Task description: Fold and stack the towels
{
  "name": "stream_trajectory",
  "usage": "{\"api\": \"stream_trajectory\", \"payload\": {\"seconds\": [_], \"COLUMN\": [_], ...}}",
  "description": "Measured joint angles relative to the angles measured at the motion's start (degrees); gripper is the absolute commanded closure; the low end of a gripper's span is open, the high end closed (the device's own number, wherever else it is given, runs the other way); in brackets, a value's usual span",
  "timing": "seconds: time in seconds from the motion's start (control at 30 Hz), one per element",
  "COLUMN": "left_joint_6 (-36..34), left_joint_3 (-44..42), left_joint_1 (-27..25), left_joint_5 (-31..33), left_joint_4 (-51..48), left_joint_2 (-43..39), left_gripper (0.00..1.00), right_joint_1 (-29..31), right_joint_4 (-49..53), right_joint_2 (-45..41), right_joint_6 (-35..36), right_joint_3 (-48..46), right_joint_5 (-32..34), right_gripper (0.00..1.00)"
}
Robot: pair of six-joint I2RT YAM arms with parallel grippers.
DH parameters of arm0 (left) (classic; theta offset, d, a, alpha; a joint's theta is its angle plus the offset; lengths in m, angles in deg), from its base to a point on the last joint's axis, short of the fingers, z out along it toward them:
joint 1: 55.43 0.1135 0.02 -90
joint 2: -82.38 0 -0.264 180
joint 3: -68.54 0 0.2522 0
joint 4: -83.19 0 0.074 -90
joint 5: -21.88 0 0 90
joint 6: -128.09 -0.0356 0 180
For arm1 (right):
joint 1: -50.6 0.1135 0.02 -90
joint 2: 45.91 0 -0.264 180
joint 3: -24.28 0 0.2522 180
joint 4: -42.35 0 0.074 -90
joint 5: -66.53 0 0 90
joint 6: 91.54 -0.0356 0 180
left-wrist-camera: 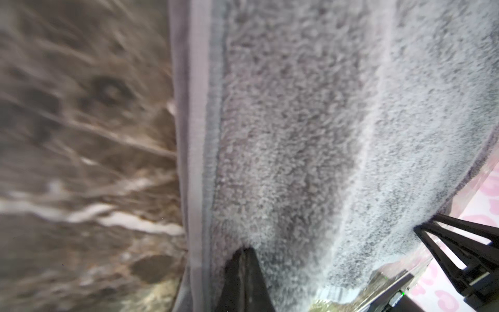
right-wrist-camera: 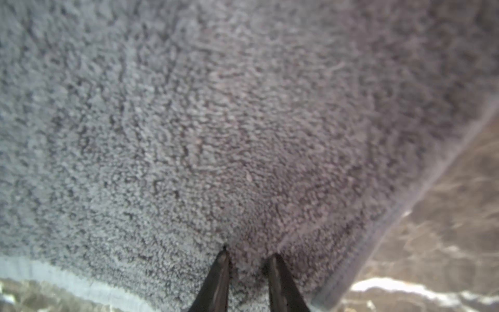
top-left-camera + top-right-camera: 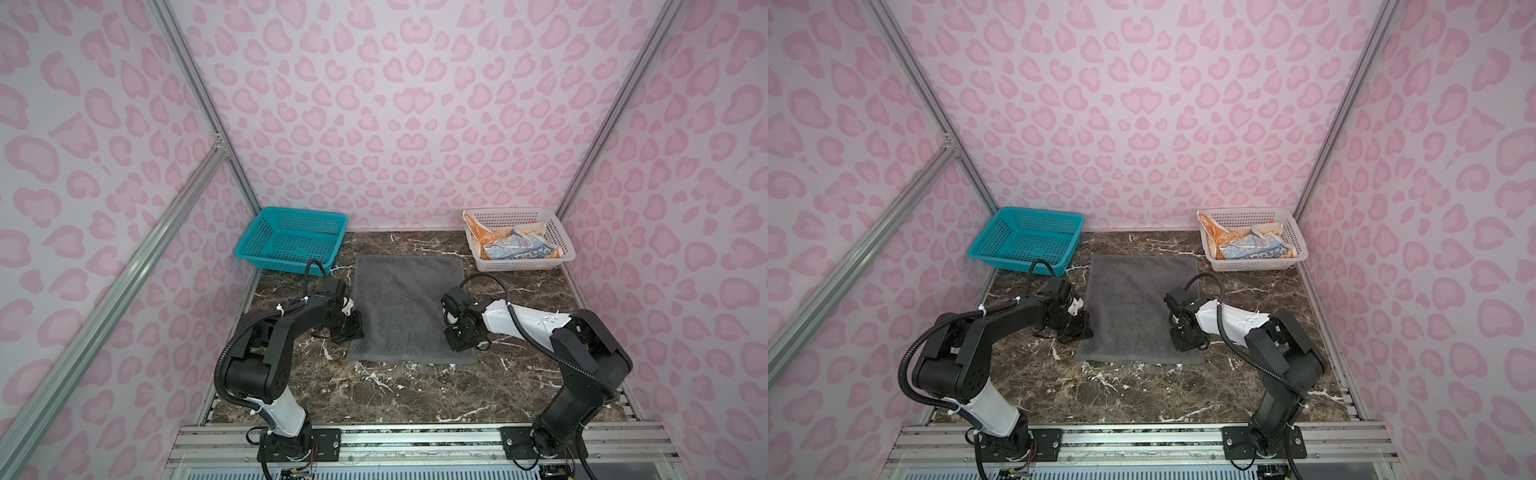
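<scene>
A dark grey terry towel (image 3: pixel 409 299) (image 3: pixel 1138 303) lies flat on the marble table in both top views. My left gripper (image 3: pixel 354 330) (image 3: pixel 1083 329) sits at its left edge near the front; in the left wrist view its fingers (image 1: pixel 244 259) are shut together with the tips dug into the pile beside the hem. My right gripper (image 3: pixel 457 344) (image 3: pixel 1181 344) is over the front right corner, and in the right wrist view (image 2: pixel 249 254) its jaws stand narrowly apart with a ridge of terry pinched between them. An orange towel (image 3: pixel 478 232) and a multicolour one (image 3: pixel 519 249) lie crumpled in the white basket.
A white basket (image 3: pixel 519 266) stands at the back right and a teal basket (image 3: pixel 291 266) at the back left, just behind the left arm's cable. Pink patterned walls close in the table on three sides. Bare marble (image 3: pixel 395 395) lies in front of the towel.
</scene>
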Motion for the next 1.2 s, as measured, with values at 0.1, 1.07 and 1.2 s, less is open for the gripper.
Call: {"api": "stream_trajectory", "payload": {"seconds": [0.1,1.07,1.2], "left_joint_6": [-0.4,-11.5,-12.2], "left_joint_3": [-0.5,49.3,52.0], "left_joint_1": [-0.9,2.2,2.3], "left_joint_5": [0.9,18.4,18.4], "left_joint_4": [-4.1,-8.7,-8.4], "left_joint_2": [-2.0,20.1,24.2], "left_gripper": [0.96,0.46,0.46], "right_joint_1": [1.5,-16.3,-16.6], "right_joint_4": [3.4,-4.4,-4.2], "right_joint_2": [-1.6,17.4,22.0], "right_joint_6": [1.0,-2.1,-3.1], "right_joint_3": [-0.7,35.4,40.1], "right_joint_5": [-1.1,7.1,9.0], "right_gripper": [0.75,0.46,0.46]}}
